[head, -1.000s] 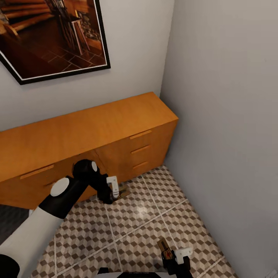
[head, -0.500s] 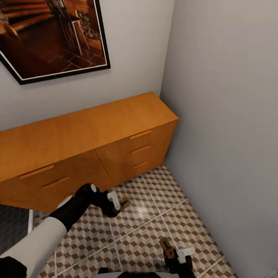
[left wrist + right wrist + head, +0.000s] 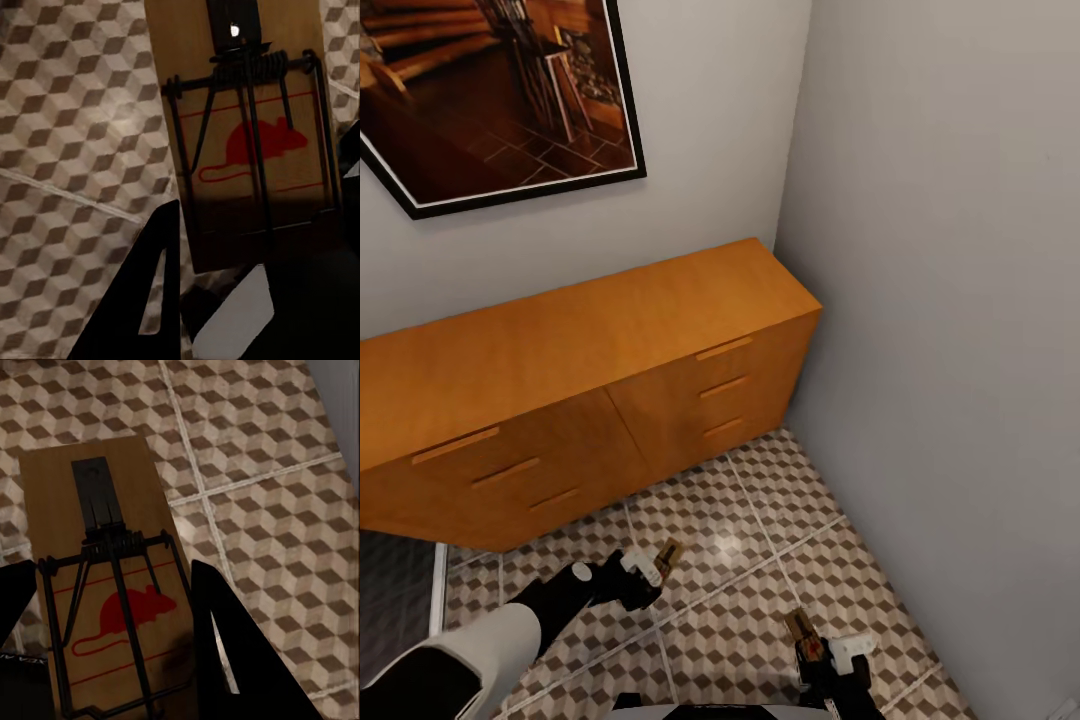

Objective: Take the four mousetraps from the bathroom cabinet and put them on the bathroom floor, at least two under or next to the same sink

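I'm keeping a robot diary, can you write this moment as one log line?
left gripper: holds mousetrap | right gripper: holds mousetrap | both over floor | cabinet shut

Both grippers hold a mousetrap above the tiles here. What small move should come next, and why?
Probably lower the left gripper a little further and release its mousetrap onto the bathroom floor. It hangs low over bare tiles in front of the cabinet, while the right gripper holds another mousetrap.
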Available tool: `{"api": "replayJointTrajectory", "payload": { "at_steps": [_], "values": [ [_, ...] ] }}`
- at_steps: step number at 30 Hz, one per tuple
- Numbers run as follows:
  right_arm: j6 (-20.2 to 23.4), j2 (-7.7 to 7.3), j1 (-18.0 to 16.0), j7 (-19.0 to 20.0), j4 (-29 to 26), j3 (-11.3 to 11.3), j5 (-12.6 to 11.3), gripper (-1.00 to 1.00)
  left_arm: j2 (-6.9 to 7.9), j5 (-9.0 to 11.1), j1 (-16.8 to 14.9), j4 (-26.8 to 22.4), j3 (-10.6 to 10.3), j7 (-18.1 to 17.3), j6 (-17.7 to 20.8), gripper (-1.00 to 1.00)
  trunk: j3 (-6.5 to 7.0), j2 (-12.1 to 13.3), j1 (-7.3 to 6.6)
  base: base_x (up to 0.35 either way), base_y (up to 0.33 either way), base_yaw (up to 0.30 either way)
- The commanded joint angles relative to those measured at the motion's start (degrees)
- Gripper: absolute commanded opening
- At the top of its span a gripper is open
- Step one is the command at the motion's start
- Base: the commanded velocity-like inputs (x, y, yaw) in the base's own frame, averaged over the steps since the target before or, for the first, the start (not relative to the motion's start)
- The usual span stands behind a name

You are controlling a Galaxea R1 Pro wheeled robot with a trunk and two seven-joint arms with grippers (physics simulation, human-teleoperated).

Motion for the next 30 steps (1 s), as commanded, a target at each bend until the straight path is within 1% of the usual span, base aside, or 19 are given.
{"api": "replayJointTrajectory", "payload": {
  "at_steps": [1, 4, 5, 7, 8, 9, 10, 13, 15, 19, 22, 24, 30],
  "values": [
    [-0.2, -0.55, 0.0, -0.5, -0.6, 0.1, 0.3, -1.00, 0.01, 2.2, 0.0, 2.7, 0.3, 1.6, -3.2, -1.00, -0.07, -0.1, 0.03, 0.000, 0.000, 0.000],
    [-0.2, -1.14, 0.0, -1.8, -2.8, 0.1, 0.2, -1.00, -0.01, 6.5, 0.1, 7.9, 0.3, 4.3, -9.8, -1.00, -0.07, -0.1, 0.03, 0.000, 0.000, 0.000],
    [-0.2, -1.19, 0.0, -2.1, -3.3, 0.1, 0.2, -1.00, -0.02, 7.1, 0.1, 8.8, 0.3, 4.8, -11.1, -1.00, -0.07, -0.1, 0.03, 0.000, 0.000, 0.000],
    [-0.2, -1.40, 0.0, -2.7, -5.2, 0.1, 0.3, -1.00, -0.10, 8.8, 0.5, 11.0, 0.3, 7.3, -17.0, -1.00, -0.07, -0.1, 0.03, 0.000, 0.000, 0.000],
    [-0.2, -1.55, 0.0, -2.9, -5.8, 0.1, 0.3, -1.00, -0.12, 9.2, 1.0, 11.6, 0.3, 8.8, -19.2, -1.00, -0.07, -0.1, 0.03, 0.000, 0.000, 0.000],
    [-0.2, -1.64, 0.0, -2.9, -6.1, 0.1, 0.3, -1.00, -0.12, 9.4, 1.4, 11.8, 0.3, 9.5, -20.0, -1.00, -0.07, -0.1, 0.03, 0.000, 0.000, 0.000],
    [-0.2, -1.85, 0.0, -3.0, -7.0, 0.1, 0.3, -1.00, -0.14, 9.7, 2.8, 12.2, 0.3, 12.1, -21.8, -1.00, -0.07, -0.1, 0.03, 0.000, 0.000, 0.000],
    [-0.1, -2.39, 0.0, -3.1, -8.9, 0.1, 0.3, -1.00, -0.09, 10.0, 5.6, 12.4, 0.4, 17.0, -24.5, -1.00, -0.07, -0.1, 0.03, 0.000, 0.000, 0.000],
    [0.0, -2.73, 0.0, -3.1, -10.2, 0.0, 0.3, -1.00, -0.01, 10.0, 7.8, 12.5, 0.4, 20.8, -29.2, -1.00, -0.07, -0.1, 0.03, 0.000, 0.000, 0.000],
    [0.1, -2.86, 0.0, -3.0, -12.2, 0.1, 0.3, -1.00, 0.02, 10.0, 11.5, 12.5, 0.4, 24.4, -33.5, -1.00, -0.07, -0.1, 0.03, 0.000, 0.000, 0.000],
    [-0.2, -2.87, 0.0, -2.9, -12.6, 0.3, 0.3, -1.00, 0.11, 10.1, 13.1, 12.5, 0.4, 25.5, -36.1, -1.00, -0.07, -0.1, 0.03, 0.000, 0.000, 0.000],
    [-0.3, -2.88, 0.0, -2.9, -12.6, 0.4, 0.3, -1.00, 0.20, 10.2, 13.5, 12.5, 0.4, 25.7, -36.9, -1.00, -0.07, -0.1, 0.03, 0.000, 0.000, 0.000],
    [-0.3, -2.89, 0.0, -2.8, -12.7, 0.5, 0.3, -1.00, 0.27, 10.2, 14.0, 12.5, 0.4, 26.0, -37.7, -1.00, -0.07, -0.1, 0.03, 0.000, 0.000, 0.000]
  ]
}}
